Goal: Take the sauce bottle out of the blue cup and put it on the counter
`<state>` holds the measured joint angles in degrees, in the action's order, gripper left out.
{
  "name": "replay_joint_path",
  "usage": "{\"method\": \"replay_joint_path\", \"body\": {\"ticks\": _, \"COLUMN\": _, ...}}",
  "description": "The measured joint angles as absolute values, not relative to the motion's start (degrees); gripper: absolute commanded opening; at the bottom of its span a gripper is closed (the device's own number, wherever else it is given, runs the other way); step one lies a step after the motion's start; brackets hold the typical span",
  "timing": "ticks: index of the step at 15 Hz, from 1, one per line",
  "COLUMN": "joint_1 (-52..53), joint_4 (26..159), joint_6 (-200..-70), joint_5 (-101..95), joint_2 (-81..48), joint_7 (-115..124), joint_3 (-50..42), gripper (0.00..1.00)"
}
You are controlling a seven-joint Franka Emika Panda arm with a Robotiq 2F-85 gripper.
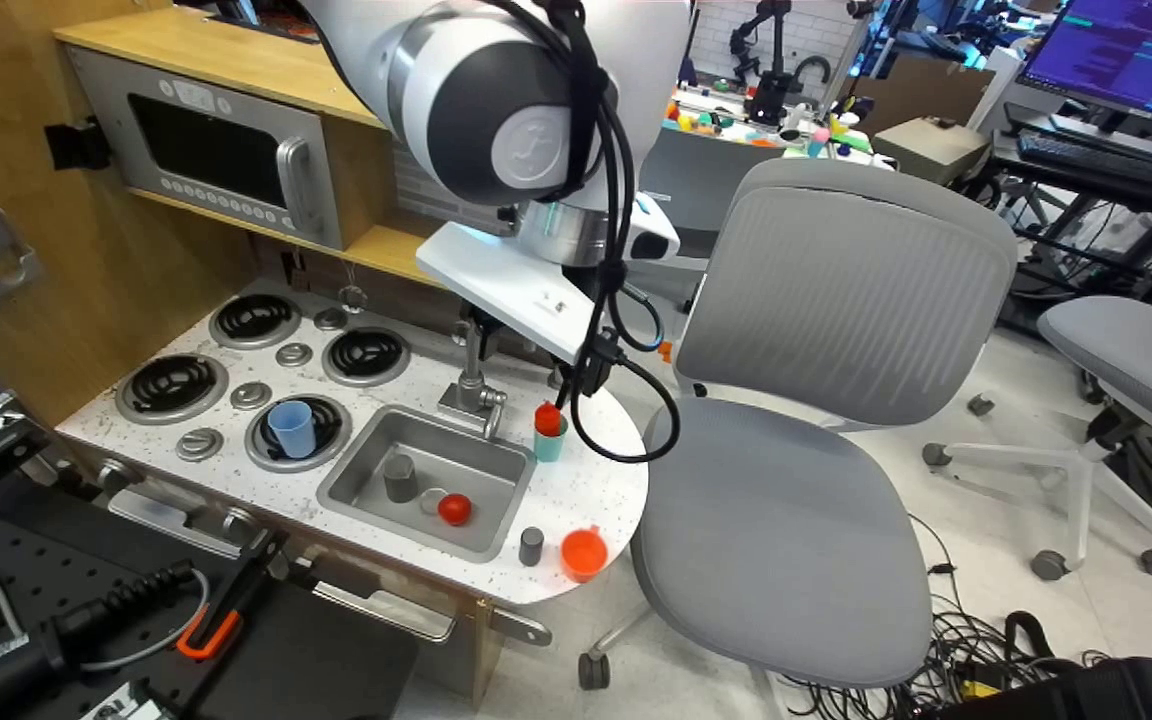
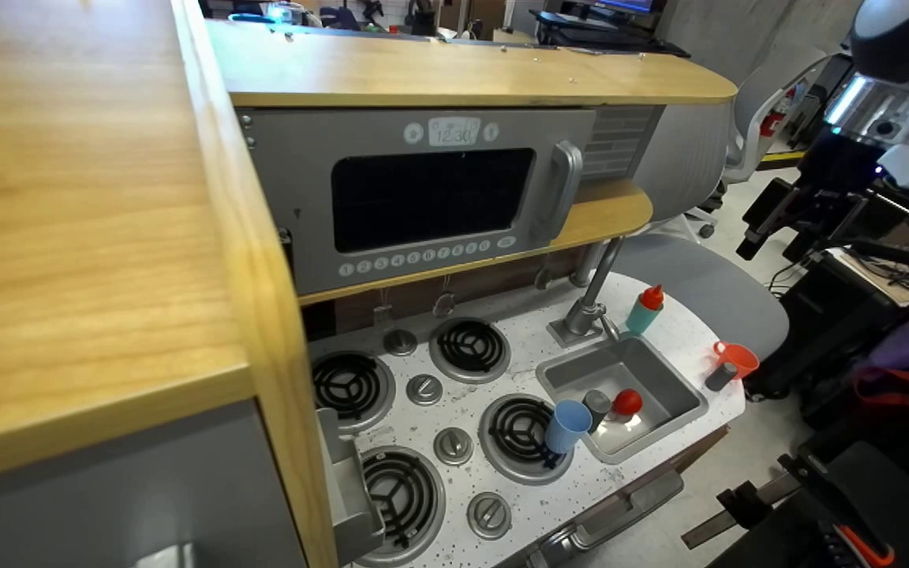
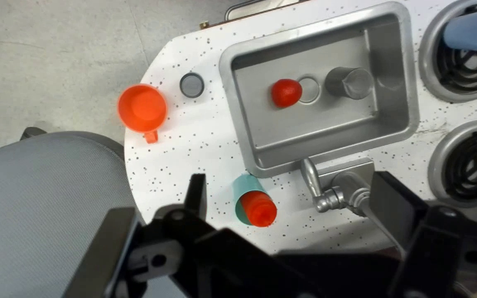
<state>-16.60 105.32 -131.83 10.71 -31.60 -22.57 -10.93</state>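
Note:
The red sauce bottle (image 3: 259, 209) stands tilted inside a teal-blue cup (image 3: 246, 183) on the white counter (image 3: 193, 157), beside the sink's corner. Both exterior views also show the bottle (image 1: 547, 417) (image 2: 651, 297) with its red nozzle up and its lower part hidden in the cup (image 1: 549, 447) (image 2: 641, 318). My gripper (image 3: 290, 184) is open and empty. It is high above the counter, with the bottle between its spread fingers in the wrist view, left of middle. In an exterior view the gripper (image 2: 772, 246) hangs well apart from the cup; my arm and cables largely hide it in an exterior view.
The faucet (image 3: 346, 186) rises close to the cup. The sink (image 3: 259, 165) holds a red ball-like item (image 3: 286, 93) and a grey cup (image 3: 348, 82). An orange cup (image 3: 142, 108) and a grey cylinder (image 3: 191, 85) stand near the counter's edge. A light-blue cup (image 1: 292, 428) sits on a burner.

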Motion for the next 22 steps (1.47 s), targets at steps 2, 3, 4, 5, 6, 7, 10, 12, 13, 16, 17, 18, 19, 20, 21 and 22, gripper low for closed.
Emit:
{"method": "replay_joint_path", "body": {"ticks": 2, "joint_1": -16.99, "joint_4": 103.04, "joint_6": -133.24, "joint_5": 6.52, "joint_2": -34.29, "joint_7": -23.43, "joint_3": -10.86, "gripper": 1.00}}
{"method": "replay_joint_path", "body": {"ticks": 3, "joint_1": -17.14, "joint_4": 101.98, "joint_6": -134.14, "joint_5": 4.33, "joint_2": -35.69, "joint_7": -23.75, "joint_3": -10.86, "gripper": 1.00}}
{"method": "replay_joint_path", "body": {"ticks": 4, "joint_1": -17.26, "joint_4": 101.00, "joint_6": -135.07, "joint_5": 2.37, "joint_2": -37.10, "joint_7": -24.05, "joint_3": -10.86, "gripper": 1.00}}
{"method": "replay_joint_path", "body": {"ticks": 5, "joint_1": -17.34, "joint_4": 100.07, "joint_6": -136.19, "joint_5": 0.62, "joint_2": -38.56, "joint_7": -24.25, "joint_3": -10.86, "gripper": 1.00}}
{"method": "replay_joint_path", "body": {"ticks": 6, "joint_1": -17.39, "joint_4": 99.19, "joint_6": -137.22, "joint_5": -0.86, "joint_2": -39.99, "joint_7": -24.39, "joint_3": -10.86, "gripper": 1.00}}
{"method": "replay_joint_path", "body": {"ticks": 7, "joint_1": -17.41, "joint_4": 98.27, "joint_6": -138.09, "joint_5": -1.92, "joint_2": -41.42, "joint_7": -24.49, "joint_3": -10.84, "gripper": 1.00}}
{"method": "replay_joint_path", "body": {"ticks": 10, "joint_1": -17.65, "joint_4": 95.51, "joint_6": -139.81, "joint_5": -3.30, "joint_2": -45.27, "joint_7": -24.73, "joint_3": -10.28, "gripper": 1.00}}
{"method": "replay_joint_path", "body": {"ticks": 12, "joint_1": -17.98, "joint_4": 93.62, "joint_6": -139.92, "joint_5": -3.30, "joint_2": -47.45, "joint_7": -24.76, "joint_3": -9.35, "gripper": 1.00}}
{"method": "replay_joint_path", "body": {"ticks": 13, "joint_1": -18.23, "joint_4": 92.57, "joint_6": -139.91, "joint_5": -3.27, "joint_2": -48.46, "joint_7": -24.76, "joint_3": -8.67, "gripper": 1.00}}
{"method": "replay_joint_path", "body": {"ticks": 16, "joint_1": -18.97, "joint_4": 89.56, "joint_6": -139.90, "joint_5": -3.22, "joint_2": -50.91, "joint_7": -24.76, "joint_3": -6.54, "gripper": 1.00}}
{"method": "replay_joint_path", "body": {"ticks": 17, "joint_1": -19.06, "joint_4": 88.59, "joint_6": -139.86, "joint_5": -3.22, "joint_2": -51.58, "joint_7": -24.76, "joint_3": -6.02, "gripper": 1.00}}
{"method": "replay_joint_path", "body": {"ticks": 18, "joint_1": -19.08, "joint_4": 87.67, "joint_6": -139.81, "joint_5": -3.22, "joint_2": -52.21, "joint_7": -24.76, "joint_3": -5.62, "gripper": 1.00}}
{"method": "replay_joint_path", "body": {"ticks": 19, "joint_1": -19.08, "joint_4": 86.76, "joint_6": -139.68, "joint_5": -3.22, "joint_2": -52.84, "joint_7": -24.76, "joint_3": -5.28, "gripper": 1.00}}
{"method": "replay_joint_path", "body": {"ticks": 20, "joint_1": -19.07, "joint_4": 85.93, "joint_6": -139.54, "joint_5": -3.22, "joint_2": -53.47, "joint_7": -24.76, "joint_3": -4.98, "gripper": 1.00}}
{"method": "replay_joint_path", "body": {"ticks": 21, "joint_1": -19.07, "joint_4": 85.14, "joint_6": -139.41, "joint_5": -3.22, "joint_2": -54.10, "joint_7": -24.76, "joint_3": -4.73, "gripper": 1.00}}
{"method": "replay_joint_path", "body": {"ticks": 22, "joint_1": -19.06, "joint_4": 84.41, "joint_6": -139.26, "joint_5": -3.22, "joint_2": -54.78, "joint_7": -24.76, "joint_3": -4.49, "gripper": 1.00}}
